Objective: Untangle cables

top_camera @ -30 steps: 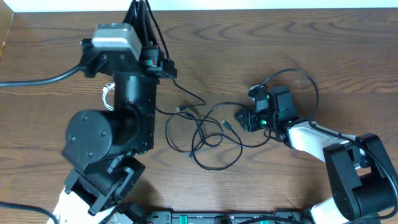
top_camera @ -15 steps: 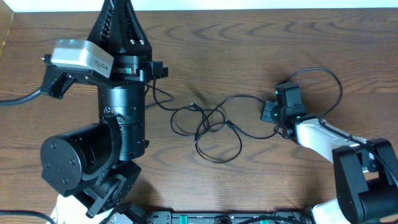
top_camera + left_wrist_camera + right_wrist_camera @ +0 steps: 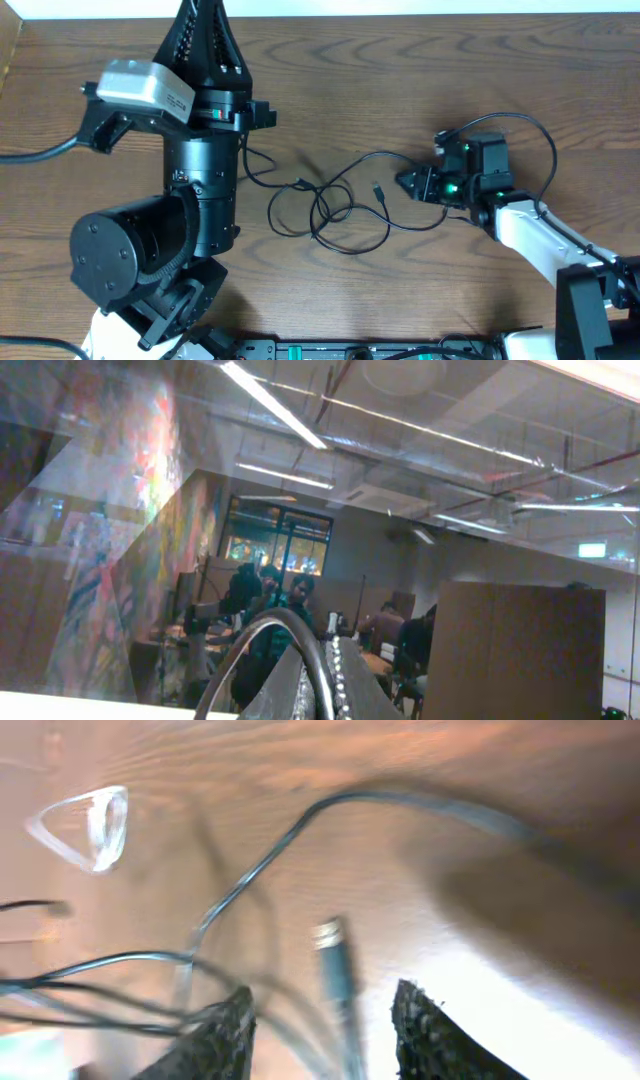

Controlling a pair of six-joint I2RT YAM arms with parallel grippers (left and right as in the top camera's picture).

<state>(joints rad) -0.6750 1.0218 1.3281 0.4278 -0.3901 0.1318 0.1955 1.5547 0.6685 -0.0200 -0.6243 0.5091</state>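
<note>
the black cable (image 3: 330,215) lies in the middle of the wooden table (image 3: 400,80), coiled into a few loose overlapping loops. one strand leads off up and left toward the left gripper. another arcs up and right toward the right arm (image 3: 530,225). a small plug (image 3: 378,189) at one end of it rests on the wood just left of the right gripper (image 3: 408,183).

the right gripper is low over the table at the right edge of the tangle, pointing left at the loops. in the right wrist view its two dark fingers (image 3: 215,1040) stand apart with bare wood between them. the metal-tipped plug (image 3: 330,945) lies in that gap, touching neither finger, so nothing is clamped. several thin dark strands cross the lower left of that view beside the left finger, and one strand curves away across the top.

a pale loop (image 3: 85,825) shows at the upper left of the right wrist view. it may be the white cable, but it is too blurred to be sure. i cannot find it in the overhead view.

the left arm stands tall over the left side of the table. its left gripper (image 3: 205,40) is raised toward the camera, well apart from the loops. whether its fingers are together or apart i cannot tell. the left wrist view looks out at ceiling lights (image 3: 270,400) and a room, not the table.
</note>
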